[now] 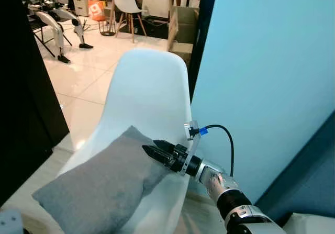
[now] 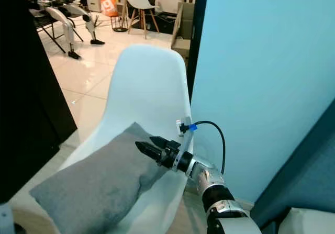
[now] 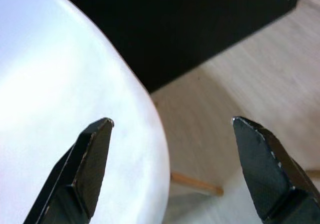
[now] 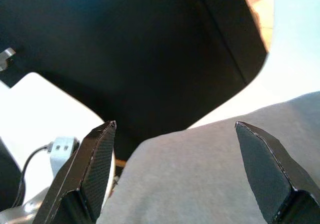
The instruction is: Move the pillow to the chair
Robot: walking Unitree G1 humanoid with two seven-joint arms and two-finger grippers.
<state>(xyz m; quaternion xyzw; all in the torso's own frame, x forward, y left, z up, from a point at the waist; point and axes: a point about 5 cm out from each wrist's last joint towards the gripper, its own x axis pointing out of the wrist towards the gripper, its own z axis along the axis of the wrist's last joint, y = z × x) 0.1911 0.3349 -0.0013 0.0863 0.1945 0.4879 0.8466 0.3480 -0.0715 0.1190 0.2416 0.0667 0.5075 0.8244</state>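
A tall black panel (image 1: 23,103) closes off the left side, its lower edge close to the seat of the white chair (image 1: 149,87). A light blue wall (image 1: 267,77) rises just beside the chair's right edge. Between the two, tiled floor (image 1: 86,74) runs back to another white chair (image 1: 125,1) and a parked robot (image 1: 57,22).

The grey pillow (image 1: 102,184) lies on the chair's seat, flat and slightly creased, with one corner up against the backrest and its near-left end hanging past the seat's left edge.

In the left wrist view, the left gripper (image 3: 172,154) has its fingers spread wide with nothing held, beside the chair's curved rim above wooden floor (image 3: 260,68).

The right gripper (image 1: 153,151) reaches in from lower right, forearm angled up and leftward, its fingers parted wide over the pillow's right end, gripping nothing.
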